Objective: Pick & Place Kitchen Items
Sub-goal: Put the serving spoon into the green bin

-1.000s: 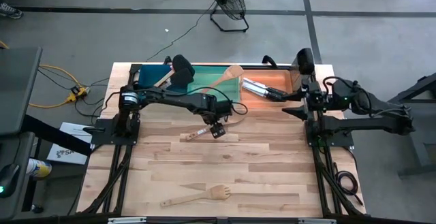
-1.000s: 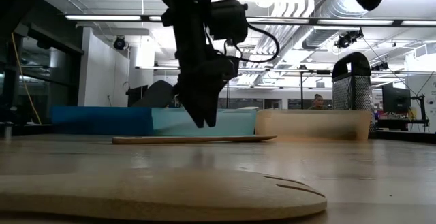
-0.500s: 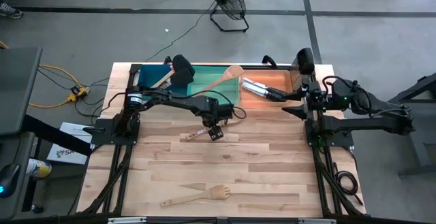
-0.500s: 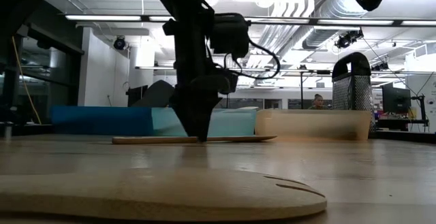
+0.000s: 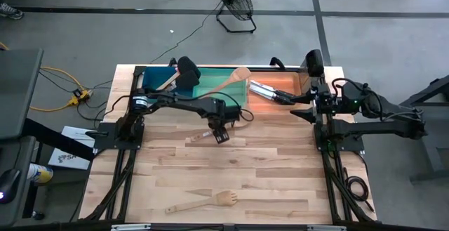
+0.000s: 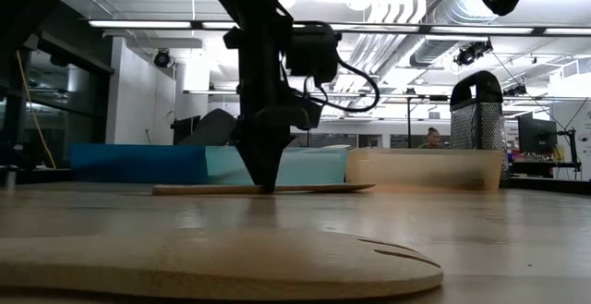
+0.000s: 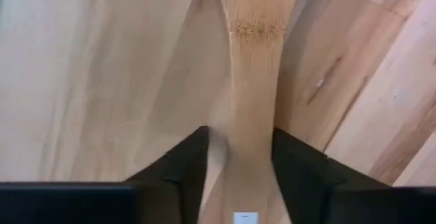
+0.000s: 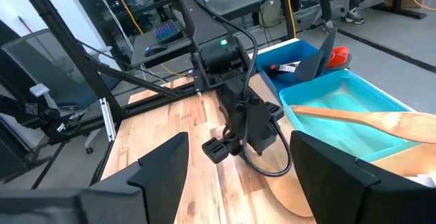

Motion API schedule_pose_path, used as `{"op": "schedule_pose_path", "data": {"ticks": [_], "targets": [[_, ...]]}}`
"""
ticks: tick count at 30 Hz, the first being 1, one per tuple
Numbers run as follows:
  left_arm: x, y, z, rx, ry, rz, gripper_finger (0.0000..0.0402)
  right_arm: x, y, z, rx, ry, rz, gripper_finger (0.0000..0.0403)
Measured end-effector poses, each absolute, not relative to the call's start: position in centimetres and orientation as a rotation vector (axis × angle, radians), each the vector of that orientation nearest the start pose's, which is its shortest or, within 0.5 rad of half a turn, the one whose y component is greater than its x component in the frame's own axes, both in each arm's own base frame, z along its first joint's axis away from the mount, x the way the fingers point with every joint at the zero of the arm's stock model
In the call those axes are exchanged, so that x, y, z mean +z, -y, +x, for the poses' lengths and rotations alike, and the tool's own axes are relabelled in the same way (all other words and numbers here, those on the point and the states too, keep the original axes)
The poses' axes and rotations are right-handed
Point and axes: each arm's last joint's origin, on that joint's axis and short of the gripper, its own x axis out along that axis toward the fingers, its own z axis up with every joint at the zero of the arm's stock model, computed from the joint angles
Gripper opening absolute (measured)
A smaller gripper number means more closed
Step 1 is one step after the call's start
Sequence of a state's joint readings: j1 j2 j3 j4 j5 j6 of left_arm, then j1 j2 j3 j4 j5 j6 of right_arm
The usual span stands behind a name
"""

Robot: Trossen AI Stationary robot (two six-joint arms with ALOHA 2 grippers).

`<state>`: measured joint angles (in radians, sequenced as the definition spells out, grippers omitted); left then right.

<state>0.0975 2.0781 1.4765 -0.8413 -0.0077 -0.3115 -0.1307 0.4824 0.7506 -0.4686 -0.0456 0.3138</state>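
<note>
A pale wooden spatula [image 5: 198, 138] lies flat on the table in front of the bins; it also shows in the low view [image 6: 314, 188]. My left gripper [image 5: 222, 134] points straight down with its fingertips at table level, one on either side of the spatula's handle [image 7: 252, 101], the gap only a little wider than the handle. A wooden fork [image 5: 210, 201] lies near the table's front edge. My right gripper [image 8: 235, 173] waits open at the table's right side, held high. My left gripper comes from above, its fingers lying across the spatula's handle below the widening head. One finger [image 7: 300, 169] lies against the handle's side [image 7: 271, 149]. A thin strip of table shows between the other finger [image 7: 180, 173] and the handle. The spatula rests flat on the table.
Along the far edge stand a blue bin [image 5: 156, 78] with a black turner [image 5: 188, 68], a green bin [image 5: 210, 90] with a wooden spoon [image 5: 233, 78], and an orange bin [image 5: 280, 85] with steel utensils [image 5: 263, 89]. A steel grater [image 6: 476, 110] stands at the far right.
My left gripper has come straight down onto the wooden spatula until its fingertips reach the table on either side of the handle. The spatula has stayed where it was.
</note>
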Motion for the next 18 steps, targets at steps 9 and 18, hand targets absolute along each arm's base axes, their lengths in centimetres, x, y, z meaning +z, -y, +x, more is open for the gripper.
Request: {"op": "schedule_pose_path", "data": {"ticks": [9,18], "targets": [[14.4,-3.8,39.4,0.245,-1.456,-0.347,0.0067,32.9,1.2,10.0,-0.133,-0.184,0.328,0.0248],[15.5,-3.4,39.0,0.137,-1.456,-0.394,0.0067,32.9,1.2,10.0,-0.138,-0.187,0.331,0.0248]]}}
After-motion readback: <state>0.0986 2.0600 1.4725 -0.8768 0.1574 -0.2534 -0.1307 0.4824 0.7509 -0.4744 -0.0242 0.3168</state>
